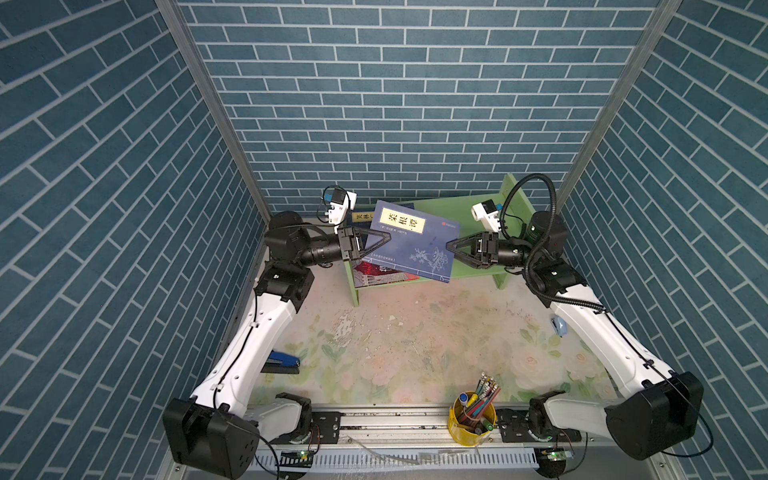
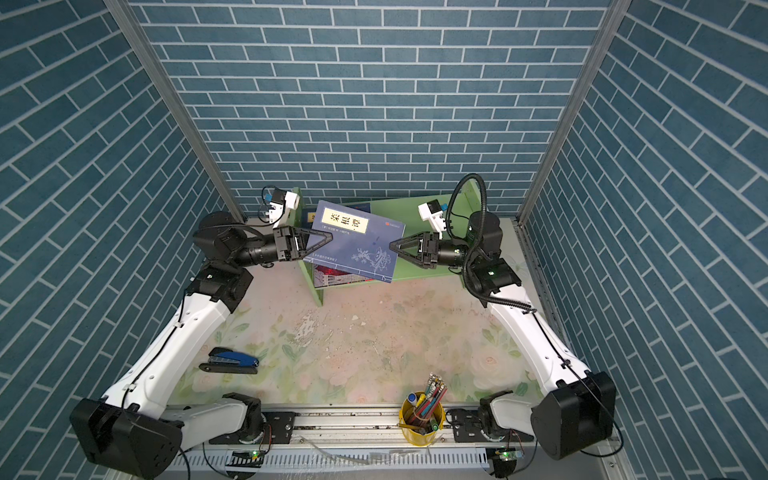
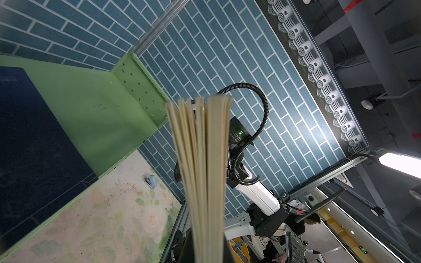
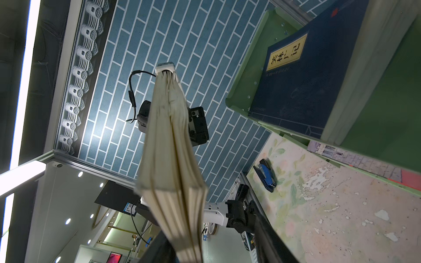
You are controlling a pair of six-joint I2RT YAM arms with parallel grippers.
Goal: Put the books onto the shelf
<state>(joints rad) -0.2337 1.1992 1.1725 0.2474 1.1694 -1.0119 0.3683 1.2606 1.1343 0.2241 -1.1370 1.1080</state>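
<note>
One-gripper hold in the placing step: clamps navy book (image 1: 415, 245) tilted above the shelf (image 1: 440, 205) in left gripper (image 1: 388, 237), right gripper (image 1: 448, 246) parted round its edge; next calls for lowering it there.

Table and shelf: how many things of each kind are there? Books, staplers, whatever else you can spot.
Books: 3 in sight: navy book held aloft, second navy book and red-and-grey book on the shelf; more may be hidden.
Shelf: 1
Staplers: 2: dark blue stapler, light blue stapler
Yellow pen pot: 1
Total: 7
</note>
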